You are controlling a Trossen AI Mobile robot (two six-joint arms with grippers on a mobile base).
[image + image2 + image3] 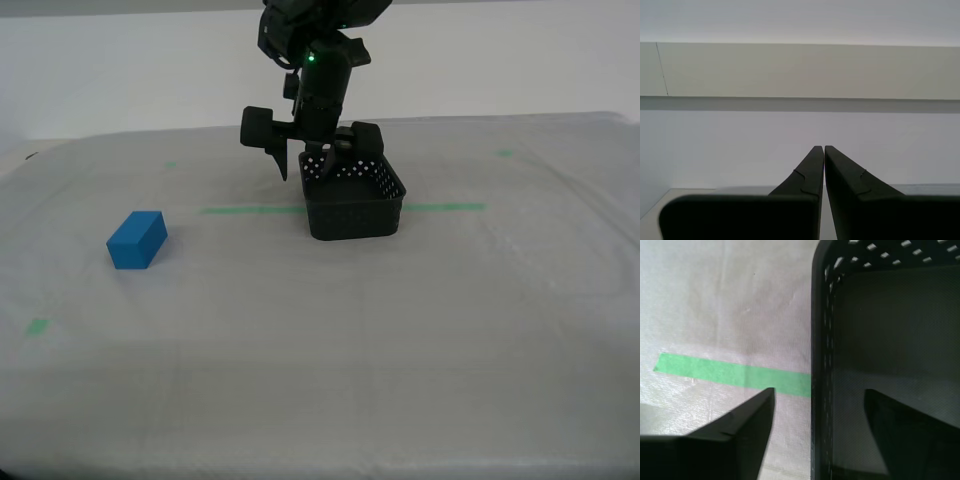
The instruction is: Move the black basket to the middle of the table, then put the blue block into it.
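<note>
Jaws of first gripper (817, 405) spread, straddling basket (353, 203) wall, one finger inside, one outside; neither seen pressing it. Second gripper (824, 150) clenched, empty, facing wall, away from table. Basket sits on green line (250, 210) near table (400, 350) middle, so first step looks done or nearly so. Block (137, 240) lies well apart toward exterior view's left, untouched; pick and drop remain. Whitish cloth surface, small green tape bits (38, 326); plain pale wall behind.

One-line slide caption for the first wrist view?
First gripper open, fingers straddling the black basket wall beside green tape.
</note>
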